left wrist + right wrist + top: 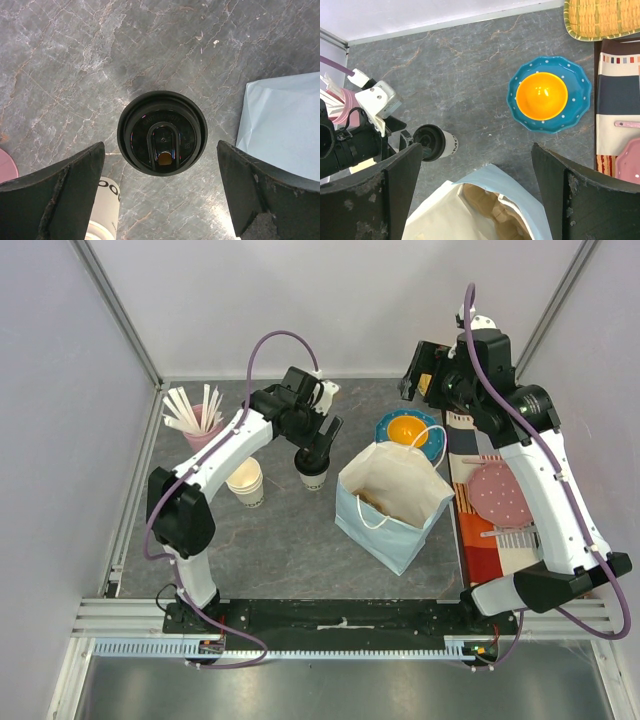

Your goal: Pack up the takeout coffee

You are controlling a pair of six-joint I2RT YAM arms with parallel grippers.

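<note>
The takeout coffee (pixel 161 132) is a white paper cup with a round black lid, standing upright on the grey marble-look table. My left gripper (pixel 160 192) hangs open straight above it, one finger on each side of the lid and neither touching it. From above, the cup (pixel 315 480) shows just below the left gripper (pixel 311 456), left of the pale blue paper bag (pixel 395 502). The right gripper (pixel 475 195) is open and empty, high up behind the bag, with the coffee (pixel 434 142) to its left. It sits near the back right (pixel 418 372).
Stacked lidless paper cups (pixel 246 482) stand left of the coffee, and a pink cup of white sticks (pixel 200 420) is behind them. A blue dotted plate with an orange bowl (pixel 412 430) sits behind the bag. On the right are a striped mat and pink plate (pixel 500 492), and a woven tray (pixel 602 17).
</note>
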